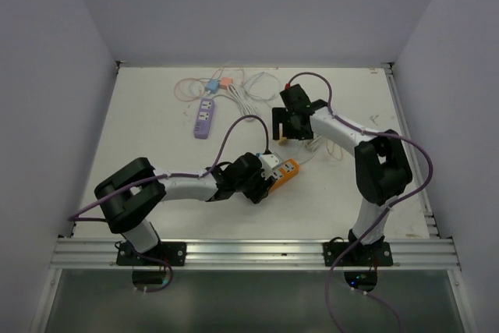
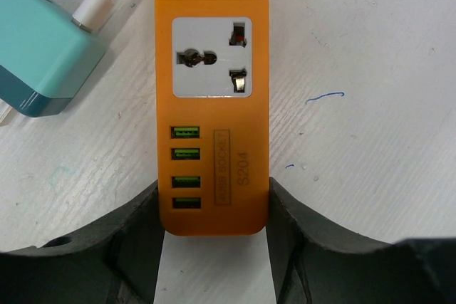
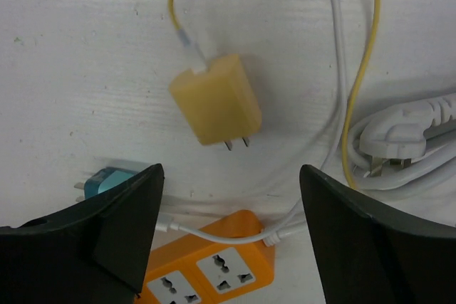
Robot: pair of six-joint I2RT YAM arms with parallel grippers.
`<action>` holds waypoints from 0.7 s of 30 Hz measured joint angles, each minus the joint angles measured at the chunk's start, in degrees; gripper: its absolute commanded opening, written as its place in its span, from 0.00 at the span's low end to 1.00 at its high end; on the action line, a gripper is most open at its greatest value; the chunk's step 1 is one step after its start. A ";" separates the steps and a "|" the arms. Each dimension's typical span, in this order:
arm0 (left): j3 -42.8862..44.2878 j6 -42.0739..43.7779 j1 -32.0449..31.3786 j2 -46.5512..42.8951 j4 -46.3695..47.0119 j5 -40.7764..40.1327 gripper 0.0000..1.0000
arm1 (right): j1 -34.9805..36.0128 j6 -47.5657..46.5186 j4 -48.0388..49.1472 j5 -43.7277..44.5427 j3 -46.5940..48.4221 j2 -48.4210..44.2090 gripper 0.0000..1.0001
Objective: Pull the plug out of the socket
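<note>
The socket is an orange power strip (image 2: pixel 214 105) lying flat on the white table; its visible outlets are empty. My left gripper (image 2: pixel 214 211) is shut on the strip's USB end, one finger against each long side. A yellow plug (image 3: pixel 215 99) on a yellow cable lies loose on the table beyond the strip's far end (image 3: pixel 214 268), its two prongs bare. My right gripper (image 3: pixel 231 176) hangs open above it, holding nothing. From above, the right gripper (image 1: pixel 290 126) is just behind the strip (image 1: pixel 284 173).
A teal adapter (image 2: pixel 43 48) with a white cable lies beside the strip. A white plug (image 3: pixel 399 140) and looped white cords lie to the right. A purple power strip (image 1: pixel 204 118) and small pink and blue adapters (image 1: pixel 218 83) sit at the back.
</note>
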 measured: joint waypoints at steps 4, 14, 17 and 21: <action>-0.04 0.00 0.00 -0.24 -0.28 0.07 0.68 | 0.00 0.00 -2.25 0.04 0.61 -0.09 0.93; 0.07 -2.05 -0.07 -4.98 -8.59 -0.55 1.00 | -0.11 -0.52 -6.43 3.21 0.63 -12.11 0.99; 2.58 -2.08 -0.04 -7.85 -12.70 -1.90 1.00 | -0.24 -1.16 -6.84 5.68 0.85 -19.80 0.99; 8.83 -2.71 0.50 -12.37 -17.03 -5.92 1.00 | -0.35 -2.49 -8.17 10.19 2.86 -27.93 0.99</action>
